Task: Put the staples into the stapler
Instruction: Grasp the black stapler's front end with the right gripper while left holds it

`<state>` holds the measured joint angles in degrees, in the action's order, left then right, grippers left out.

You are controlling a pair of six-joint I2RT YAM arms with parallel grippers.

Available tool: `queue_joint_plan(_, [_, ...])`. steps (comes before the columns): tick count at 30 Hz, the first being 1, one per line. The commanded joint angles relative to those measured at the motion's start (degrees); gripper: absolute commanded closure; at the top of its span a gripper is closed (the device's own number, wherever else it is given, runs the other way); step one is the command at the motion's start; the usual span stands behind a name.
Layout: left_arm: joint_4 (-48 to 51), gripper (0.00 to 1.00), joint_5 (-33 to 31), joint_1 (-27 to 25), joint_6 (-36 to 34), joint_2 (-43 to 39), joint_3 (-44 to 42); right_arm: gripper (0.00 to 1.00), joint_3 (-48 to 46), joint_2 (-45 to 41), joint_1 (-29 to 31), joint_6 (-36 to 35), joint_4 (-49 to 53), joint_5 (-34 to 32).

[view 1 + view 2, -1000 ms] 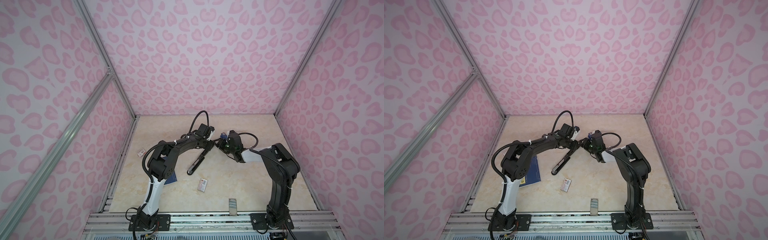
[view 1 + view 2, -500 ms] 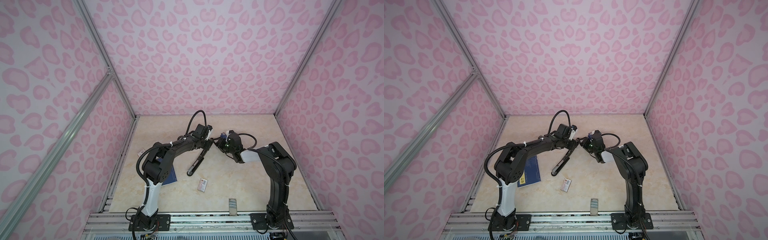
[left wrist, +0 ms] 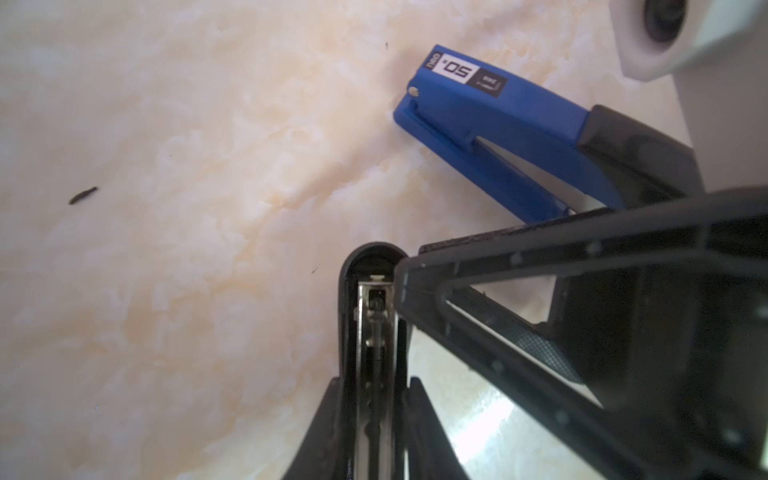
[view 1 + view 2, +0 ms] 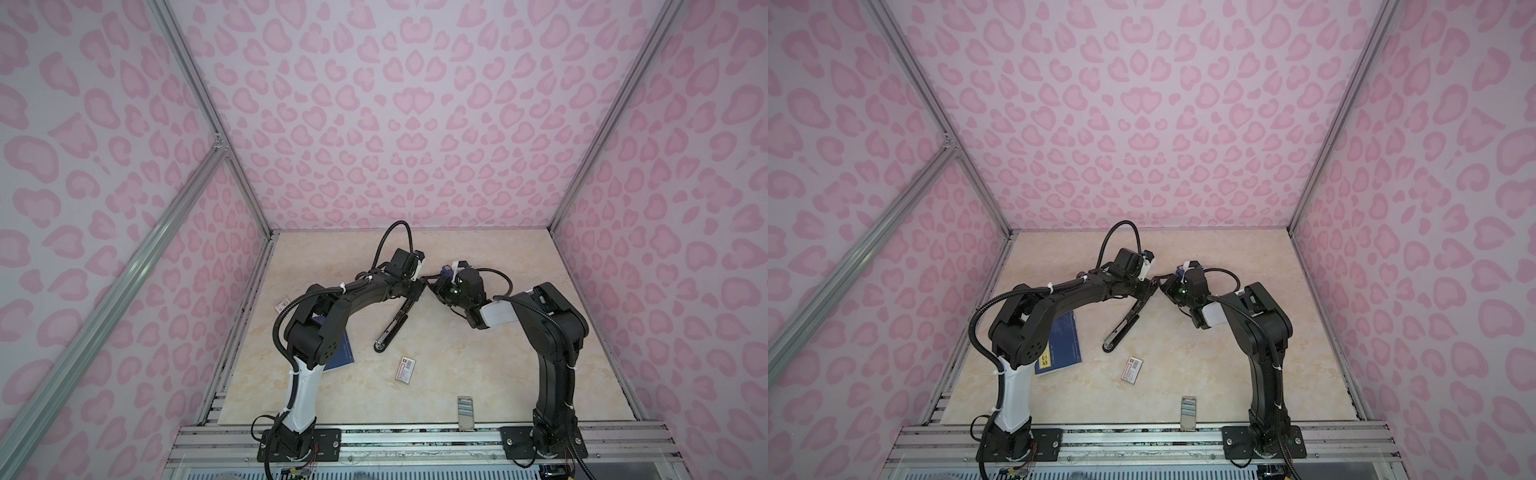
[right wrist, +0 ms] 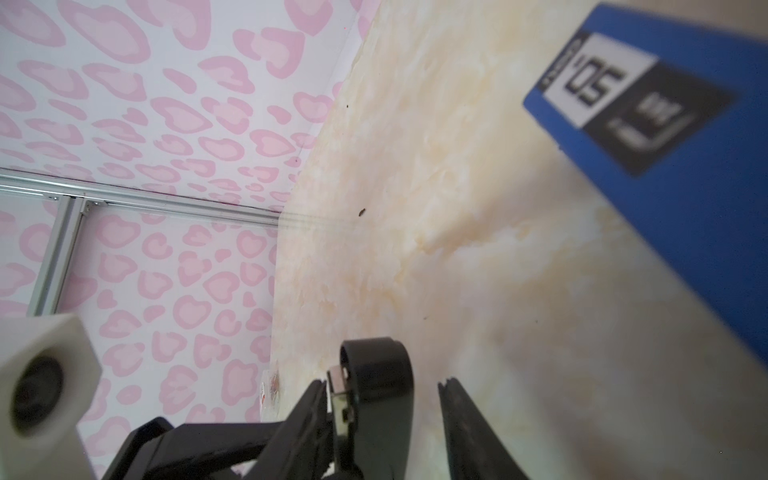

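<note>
Staples: lay flat on the table at the lower middle of both top views, just inside the front edge, touched by neither gripper and well apart from both. Sat below and to the right of the white-and-red box.

Black stapler: stood opened near the centre of both top views, lower end resting on the table toward the lower left, upper end raised in the left gripper. Showed a bare silvery metal channel at lower centre of the left wrist view.

Left gripper: was closed narrowly on the raised part of the black stapler, 1 finger on each side of the channel.

Right gripper: met the left gripper at the centre of both top views, jaws parted wider than the rounded tip of the black stapler and set around it. Had 1 finger against or just beside the silvery end piece at lower centre of the right wrist view, the other finger clearly apart from the tip. Gripped nothing.

Blue stapler: lay on the table just beyond the 2 grippers, in the upper right of both wrist views, a "50" label on top.

Blue notebook: lay at the left of the top views, partly under the left arm.
</note>
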<state>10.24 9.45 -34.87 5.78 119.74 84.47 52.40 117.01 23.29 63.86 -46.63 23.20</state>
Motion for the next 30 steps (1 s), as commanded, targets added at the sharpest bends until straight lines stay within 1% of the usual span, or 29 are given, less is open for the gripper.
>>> queue_joint_plan(1, [-1.21, 0.84, 2.32, -0.11, -0.34, 0.35, 0.35, 0.51, -1.33, -0.9, -0.12, -0.63, -2.84, -0.28])
queue_joint_plan(11, [-2.65, 0.81, 5.94, -0.11, -0.41, -0.32, -0.88, 0.5, 1.85, 3.59, 0.17, 1.26, -6.15, 4.1])
queue_joint_plan(17, [-2.41, 0.79, 7.07, -0.11, -0.77, 0.07, -0.84, 0.57, 2.97, 5.04, 0.0, 0.97, -6.69, 4.76])
queue_joint_plan(21, [-1.84, 0.71, 6.9, -0.11, -0.78, 0.31, -0.7, 0.62, 3.0, 6.1, -0.25, 0.99, -7.45, 4.79])
queue_joint_plan(24, [-1.59, 0.65, 6.18, -0.15, -0.62, -0.32, -1.05, 0.64, 2.84, 6.8, -0.44, 0.87, -8.33, 4.92])
queue_joint_plan(26, [-1.57, 0.65, 5.26, -0.11, -0.51, -1.07, -1.72, 0.64, 2.8, 6.83, -0.52, 0.44, -8.43, 4.77])
queue_joint_plan(27, [-1.71, 0.61, 4.86, -0.11, -0.4, -1.7, -2.25, 0.65, 2.69, 6.74, -0.54, 0.09, -8.48, 4.73])
queue_joint_plan(30, [-1.68, 0.59, 3.04, -0.11, 0.21, -4.09, -4.16, 0.65, 2.63, 6.56, -0.52, -0.46, -8.2, 4.74])
